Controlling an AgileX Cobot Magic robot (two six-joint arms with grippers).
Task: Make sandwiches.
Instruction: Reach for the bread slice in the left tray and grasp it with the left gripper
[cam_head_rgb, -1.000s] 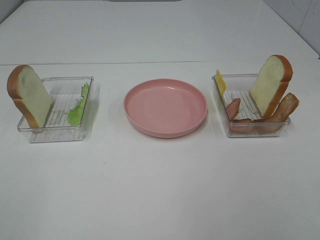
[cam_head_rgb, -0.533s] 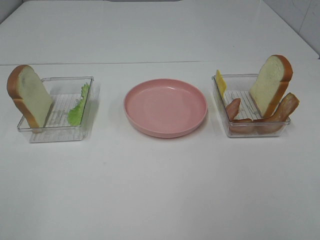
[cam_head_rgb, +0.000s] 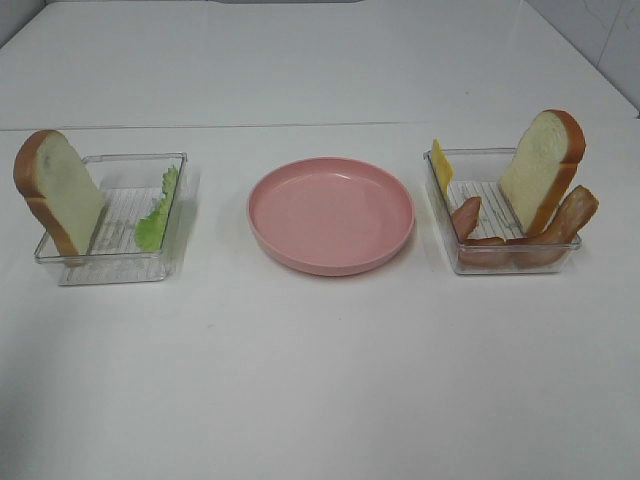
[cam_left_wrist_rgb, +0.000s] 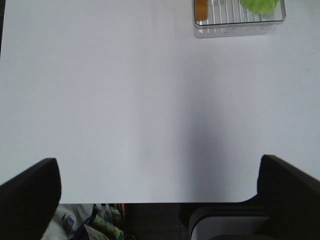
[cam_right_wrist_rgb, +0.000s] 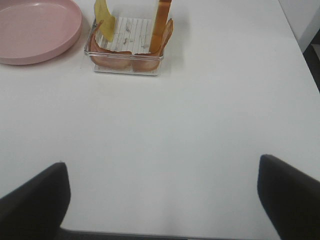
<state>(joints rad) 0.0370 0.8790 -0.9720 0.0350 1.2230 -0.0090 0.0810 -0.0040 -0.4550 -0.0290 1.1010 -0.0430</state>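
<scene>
A white desk (cam_head_rgb: 320, 390) carries a pink plate (cam_head_rgb: 330, 215) at centre. At left, the left bread slice (cam_head_rgb: 58, 190), white with an orange-brown crust, stands on edge in the left tray (cam_head_rgb: 110, 272). Its long axis tilts up-left, and a green lettuce leaf (cam_head_rgb: 155, 215) stands beside it. At right, the right bread slice (cam_head_rgb: 542, 168) leans up-right in the right tray (cam_head_rgb: 515, 264) with a yellow cheese square (cam_head_rgb: 441, 165) and reddish bacon strips (cam_head_rgb: 572, 218). The left claw (cam_left_wrist_rgb: 160, 175) and right claw (cam_right_wrist_rgb: 162, 177) gape wide, empty.

Legible text, labels, brands, numbers, signs: none. Colourful printed packets (cam_left_wrist_rgb: 102, 227) past the edge of the white surface (cam_left_wrist_rgb: 150, 125): markings too blurred to read.
</scene>
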